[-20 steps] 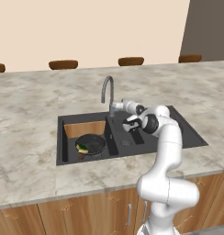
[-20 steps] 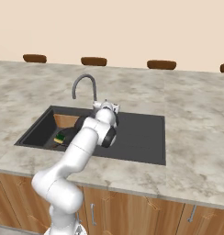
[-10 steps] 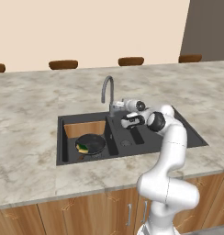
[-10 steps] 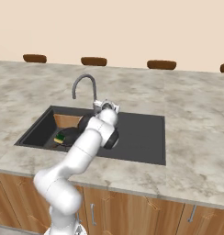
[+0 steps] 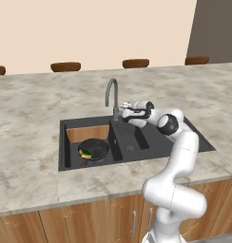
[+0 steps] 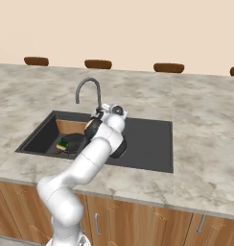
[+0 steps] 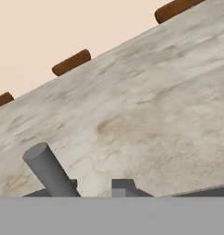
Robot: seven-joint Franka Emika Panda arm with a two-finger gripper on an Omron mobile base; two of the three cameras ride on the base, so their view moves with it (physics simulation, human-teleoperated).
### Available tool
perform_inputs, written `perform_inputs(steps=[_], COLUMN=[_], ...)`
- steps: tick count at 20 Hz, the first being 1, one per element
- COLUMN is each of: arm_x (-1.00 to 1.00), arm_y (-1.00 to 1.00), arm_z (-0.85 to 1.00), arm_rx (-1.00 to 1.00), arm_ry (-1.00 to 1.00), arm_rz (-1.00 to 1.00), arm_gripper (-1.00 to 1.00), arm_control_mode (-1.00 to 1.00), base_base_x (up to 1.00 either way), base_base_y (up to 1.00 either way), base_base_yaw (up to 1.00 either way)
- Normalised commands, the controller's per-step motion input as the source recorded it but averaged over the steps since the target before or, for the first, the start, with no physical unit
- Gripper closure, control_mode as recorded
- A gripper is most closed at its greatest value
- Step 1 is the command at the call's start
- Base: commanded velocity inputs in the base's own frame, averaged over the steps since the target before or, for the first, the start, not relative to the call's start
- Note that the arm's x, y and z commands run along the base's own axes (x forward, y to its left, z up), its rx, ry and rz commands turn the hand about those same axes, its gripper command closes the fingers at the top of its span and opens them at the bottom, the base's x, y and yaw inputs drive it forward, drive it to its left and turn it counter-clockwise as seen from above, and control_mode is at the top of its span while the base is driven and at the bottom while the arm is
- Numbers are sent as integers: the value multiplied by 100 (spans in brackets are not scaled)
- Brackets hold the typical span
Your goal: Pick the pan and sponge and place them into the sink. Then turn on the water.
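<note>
The black pan lies in the left basin of the black sink, in front of the wood-brown panel. The green-and-yellow sponge rests inside the pan at its left side. My gripper is at the foot of the grey faucet, level with its base and right beside it. Whether the jaws are open or shut cannot be made out. The hand view has a grey faucet rod close up. The water is not in view.
Marble counter surrounds the sink. The right basin and the flat drainboard lie under my forearm. Brown stool tops line the far edge of the counter.
The hand has stayed by the faucet base with only a slight shift. Pan and sponge have not moved.
</note>
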Motion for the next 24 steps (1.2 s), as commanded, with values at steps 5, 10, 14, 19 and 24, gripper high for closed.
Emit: perform_inputs(steps=[5, 10, 14, 19, 24], arm_x=[0, 1, 1, 0, 5], arm_y=[-38, -34, -33, -30, -31], arm_z=[-14, -16, -16, 1, 46], arm_rx=[13, 12, 10, 8, 6], arm_ry=[13, 15, 16, 12, 6], arm_rz=[-4, -5, -6, -7, -7], arm_gripper=[100, 100, 100, 100, 100], arm_control_mode=[-100, -100, -100, -100, -100], base_base_x=[0, 0, 0, 0, 0], base_base_y=[0, 0, 0, 0, 0], base_base_yaw=[0, 0, 0, 0, 0])
